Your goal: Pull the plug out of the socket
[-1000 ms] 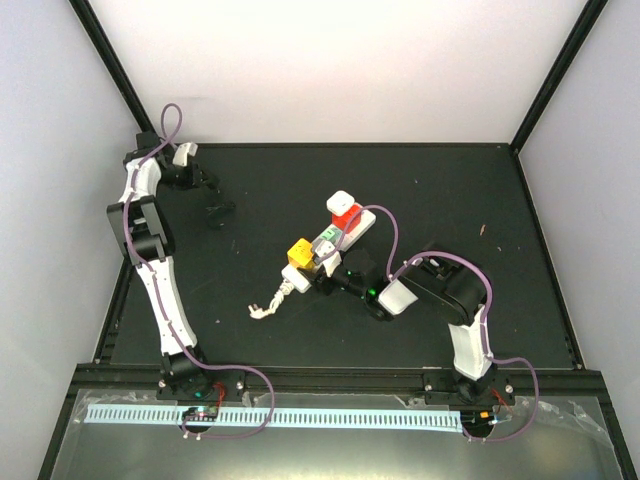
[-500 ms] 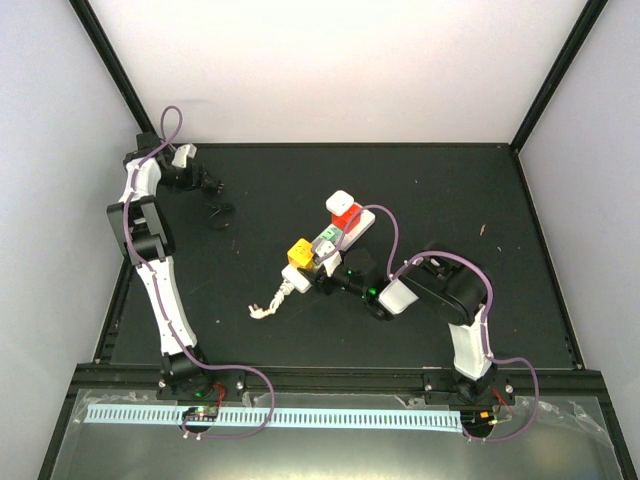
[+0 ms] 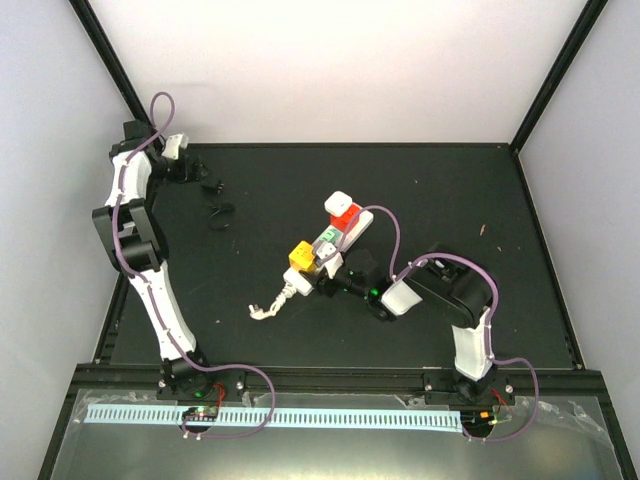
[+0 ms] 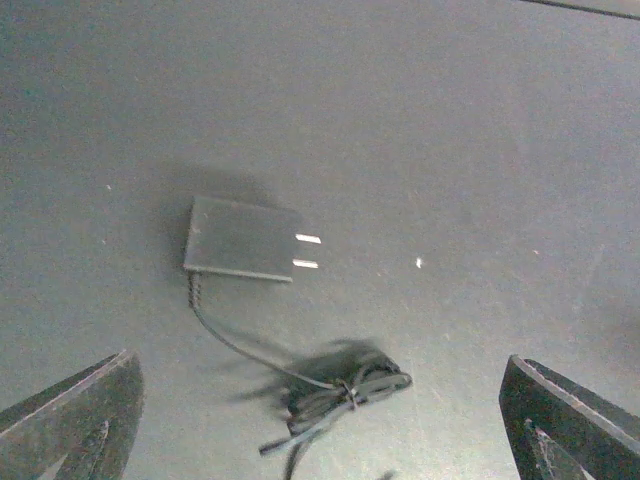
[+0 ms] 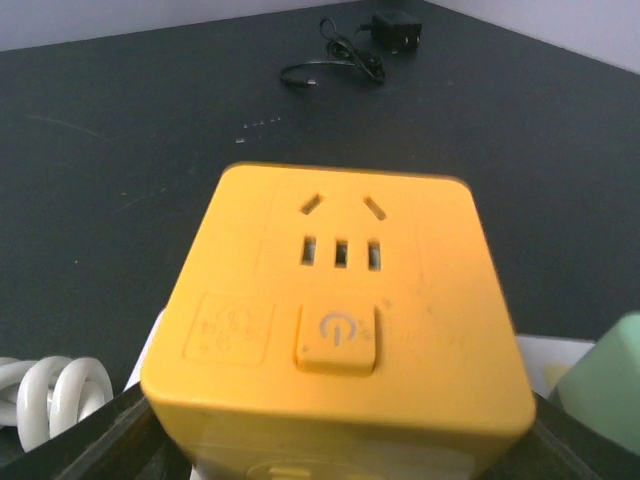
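Overhead view: a dark counter (image 3: 450,200) with white walls and two arms bolted at its near edge. The socket (image 3: 335,238), a white strip with coloured blocks, lies mid-counter. Its long axis runs from near-left to far-right, and a white cord (image 3: 268,305) curls off its near-left end. The right claw (image 3: 322,277) reaches in from the right and meets that near-left end. The left claw (image 3: 207,185) hangs over the far-left corner. The small black plug (image 3: 218,212) lies on the counter just to the near side of it, well apart from the socket. Left wrist view: the plug (image 4: 240,238) lies flat on bare counter, its two prongs pointing right and its long axis across the frame. A thin lead (image 4: 340,385) is bunched just below it. The claw's two fingers (image 4: 70,420) stand at the lower corners, spread wide and holding nothing, with the plug ahead of them between their lines. Right wrist view: the socket's yellow block (image 5: 335,320) fills the frame. Dark claw fingers (image 5: 80,450) sit against both its lower sides, so this claw looks clenched on the socket, pinning it. The plug (image 5: 398,30) shows far off near the counter's far edge. Judging by this, the plug is out of the socket. The left arm is much the nearer to it, and what remains is probably to pick it up and put it into the socket.
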`<state>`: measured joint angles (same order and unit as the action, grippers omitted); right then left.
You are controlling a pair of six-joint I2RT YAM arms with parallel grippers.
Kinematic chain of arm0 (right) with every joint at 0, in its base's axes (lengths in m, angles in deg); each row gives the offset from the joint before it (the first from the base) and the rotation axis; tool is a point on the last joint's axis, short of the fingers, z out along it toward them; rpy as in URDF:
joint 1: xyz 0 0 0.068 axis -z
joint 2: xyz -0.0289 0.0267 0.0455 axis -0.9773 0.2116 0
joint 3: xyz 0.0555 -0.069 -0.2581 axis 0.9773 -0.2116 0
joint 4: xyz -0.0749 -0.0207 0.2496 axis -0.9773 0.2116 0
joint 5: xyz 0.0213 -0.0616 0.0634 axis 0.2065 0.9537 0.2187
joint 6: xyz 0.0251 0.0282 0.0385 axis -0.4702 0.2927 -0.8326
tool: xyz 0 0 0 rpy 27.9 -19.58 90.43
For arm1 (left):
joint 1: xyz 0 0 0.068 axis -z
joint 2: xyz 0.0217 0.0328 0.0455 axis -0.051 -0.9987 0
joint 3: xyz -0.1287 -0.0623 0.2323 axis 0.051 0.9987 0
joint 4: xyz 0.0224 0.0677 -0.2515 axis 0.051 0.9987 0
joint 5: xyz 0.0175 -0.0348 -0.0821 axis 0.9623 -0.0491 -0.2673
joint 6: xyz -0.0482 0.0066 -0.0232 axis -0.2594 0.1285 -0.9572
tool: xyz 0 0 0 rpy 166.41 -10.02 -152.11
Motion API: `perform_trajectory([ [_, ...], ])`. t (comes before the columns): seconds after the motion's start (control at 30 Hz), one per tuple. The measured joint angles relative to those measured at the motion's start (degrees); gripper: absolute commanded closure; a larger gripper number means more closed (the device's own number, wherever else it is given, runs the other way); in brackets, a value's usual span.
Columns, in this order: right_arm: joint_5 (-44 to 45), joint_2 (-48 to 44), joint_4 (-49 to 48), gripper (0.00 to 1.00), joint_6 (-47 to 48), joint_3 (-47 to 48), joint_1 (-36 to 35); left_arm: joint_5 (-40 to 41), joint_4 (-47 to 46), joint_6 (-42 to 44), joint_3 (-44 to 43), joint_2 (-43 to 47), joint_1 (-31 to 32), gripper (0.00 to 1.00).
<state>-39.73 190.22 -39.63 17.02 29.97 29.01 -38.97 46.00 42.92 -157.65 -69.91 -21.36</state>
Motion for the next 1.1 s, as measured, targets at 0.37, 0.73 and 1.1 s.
perform_trajectory([
  [0.37, -1.31, -2.25, 4.83, 0.07, 1.18, -1.90, -0.02, -0.04, -0.22, 1.60, 13.00, 11.39, 0.02, 0.01],
  [0.73, -3.26, -11.06, 14.23, 0.07, 1.40, -3.69, -0.02, -0.20, 0.20, 5.99, 20.70, 24.37, 1.14, 0.01],
  [1.1, -8.50, -25.29, 25.42, 0.18, 0.48, -4.46, 1.14, 2.38, 0.48, 13.09, 33.48, 39.04, 9.38, 0.01],
])
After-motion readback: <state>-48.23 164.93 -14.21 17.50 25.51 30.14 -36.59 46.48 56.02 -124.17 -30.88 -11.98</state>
